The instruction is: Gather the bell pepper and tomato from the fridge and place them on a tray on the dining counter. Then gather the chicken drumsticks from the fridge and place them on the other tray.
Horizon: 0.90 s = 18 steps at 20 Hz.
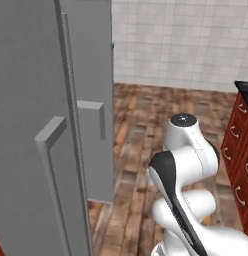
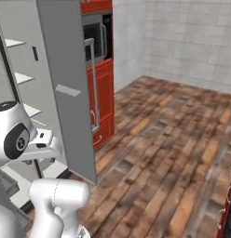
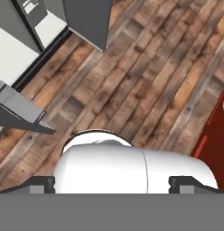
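Grey steel fridge (image 2: 66, 88) doors ajar, bare wooden floor (image 2: 173, 153) beside their edges, jaws (image 3: 112, 184) spread wide.

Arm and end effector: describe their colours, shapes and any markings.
The arm is glossy white, built of rounded, bulbous segments with black bands at the joints and a dark round cap on one. No cables show, but the cap has a small pale marking. The end effector has two small dark, blocky fingertips.

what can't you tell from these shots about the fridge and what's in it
- Fridge contents: right base view, the open door and the robot's body cover most shelves; no food discernible.
- Fridge interior: left base view, doors seen from outside block it.
- Lower shelves: hand view, cut off by the top edge.
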Motion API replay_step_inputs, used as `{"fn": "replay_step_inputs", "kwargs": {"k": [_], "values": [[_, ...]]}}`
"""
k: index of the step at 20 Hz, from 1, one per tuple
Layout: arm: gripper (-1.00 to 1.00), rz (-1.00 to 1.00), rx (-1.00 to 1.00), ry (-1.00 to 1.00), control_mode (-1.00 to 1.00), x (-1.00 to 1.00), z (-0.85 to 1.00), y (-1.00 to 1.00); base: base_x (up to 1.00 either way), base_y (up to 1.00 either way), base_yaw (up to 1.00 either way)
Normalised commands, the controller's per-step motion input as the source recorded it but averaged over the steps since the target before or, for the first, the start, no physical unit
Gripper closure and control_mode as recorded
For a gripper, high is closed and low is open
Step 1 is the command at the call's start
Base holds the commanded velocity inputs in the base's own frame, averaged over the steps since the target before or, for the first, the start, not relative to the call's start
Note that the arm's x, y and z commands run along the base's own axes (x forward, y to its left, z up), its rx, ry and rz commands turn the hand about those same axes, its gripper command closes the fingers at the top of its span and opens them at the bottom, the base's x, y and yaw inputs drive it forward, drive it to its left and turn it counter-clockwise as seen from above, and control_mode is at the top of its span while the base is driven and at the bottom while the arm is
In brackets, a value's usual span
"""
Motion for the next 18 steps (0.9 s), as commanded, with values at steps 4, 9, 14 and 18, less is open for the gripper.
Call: {"fn": "replay_step_inputs", "kwargs": {"k": [4, 9, 14, 18], "values": [[-1.0, 0.0, 0.0, 0.0, 1.0, 0.0, 0.0, 0.0, 0.73, 0.03, 0.45], [-1.0, 0.0, 0.0, 0.0, 1.0, 0.0, 0.0, 0.0, 0.69, 0.0, 0.46], [-1.0, 0.0, 0.0, 0.0, 1.0, 0.0, 0.0, 0.0, 0.68, 0.01, 0.5], [-1.0, 0.0, 0.0, 0.0, 1.0, 0.0, 0.0, 0.0, 0.62, 0.0, 0.53]]}}
